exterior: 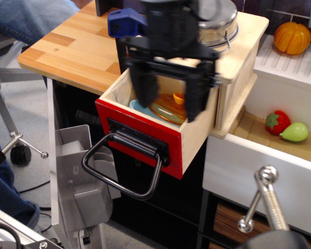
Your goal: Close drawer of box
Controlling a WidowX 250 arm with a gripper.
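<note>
The drawer (145, 136) with its red front and black loop handle (122, 171) stands pulled out of the pale plywood box (238, 57). Inside it lie a blue dish and an orange lid (168, 106). My gripper (168, 101) is open, blurred by motion, and hangs over the open drawer. Its left finger (144, 91) is near the drawer's left wall and its right finger near the right wall. A steel pot (217, 23) sits on the box's top.
A blue clamp (125, 23) stands on the butcher-block tabletop (72, 46) left of the box. At the right are a white sink basin with a silver rod in front of it, a toy strawberry (277, 122), a green pear (294, 132) and a pumpkin (293, 36).
</note>
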